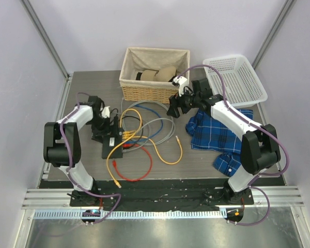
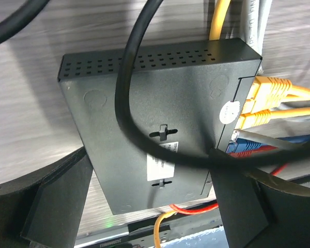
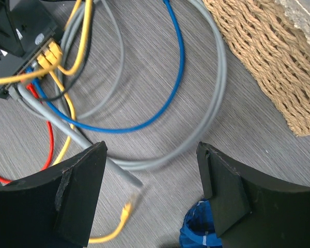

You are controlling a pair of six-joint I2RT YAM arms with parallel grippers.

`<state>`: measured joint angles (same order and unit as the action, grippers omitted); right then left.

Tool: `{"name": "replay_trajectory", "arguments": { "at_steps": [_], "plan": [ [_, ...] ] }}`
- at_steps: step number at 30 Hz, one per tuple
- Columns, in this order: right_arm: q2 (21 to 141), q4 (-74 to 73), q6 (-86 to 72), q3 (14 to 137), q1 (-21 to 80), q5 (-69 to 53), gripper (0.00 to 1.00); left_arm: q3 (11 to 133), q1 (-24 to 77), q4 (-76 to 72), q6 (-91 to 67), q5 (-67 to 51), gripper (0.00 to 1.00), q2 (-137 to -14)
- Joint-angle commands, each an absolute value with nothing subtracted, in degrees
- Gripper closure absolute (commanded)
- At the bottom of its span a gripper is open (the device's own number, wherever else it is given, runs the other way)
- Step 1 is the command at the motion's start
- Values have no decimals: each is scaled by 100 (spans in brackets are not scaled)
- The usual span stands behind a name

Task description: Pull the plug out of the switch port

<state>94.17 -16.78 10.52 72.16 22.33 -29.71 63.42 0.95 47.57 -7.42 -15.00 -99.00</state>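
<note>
The black switch [image 1: 113, 143] lies flat on the table with its white label [image 2: 163, 157] facing up. Yellow plugs [image 2: 263, 90], a blue plug [image 2: 243, 147] and a red one sit in its port edge. My left gripper [image 1: 107, 124] straddles the switch, but its fingers [image 2: 62, 196] are wide open, so it is not shut on the switch [image 2: 160, 103]. My right gripper [image 1: 176, 107] is open and empty above loose cables, well to the right of the switch [image 3: 18, 31]. In its own view the right gripper [image 3: 151, 150] hovers over grey and blue cable loops.
A wicker basket [image 1: 144, 87] stands at the back. A white plastic basket [image 1: 235, 77] stands at the back right. A blue plaid cloth [image 1: 217, 129] lies under the right arm. Yellow, red, blue and grey cables [image 1: 155, 129] sprawl right of the switch. A loose yellow plug [image 3: 125, 211] lies nearby.
</note>
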Motion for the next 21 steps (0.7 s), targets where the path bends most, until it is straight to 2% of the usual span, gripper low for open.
{"name": "replay_trajectory", "arguments": {
  "at_steps": [1,11,21],
  "plan": [
    [9255,-1652,1204,7339,2250,-3041,21,6609,474,4623,-800,-2021,4,-10177],
    [9176,-1696,1292,7277,2250,-3032,21,7110,817,4737,-835,-2136,5,-10573],
    [9184,-1731,1336,7295,2250,-3094,21,6918,765,4887,-624,-2153,5,-10222]
  ]
}}
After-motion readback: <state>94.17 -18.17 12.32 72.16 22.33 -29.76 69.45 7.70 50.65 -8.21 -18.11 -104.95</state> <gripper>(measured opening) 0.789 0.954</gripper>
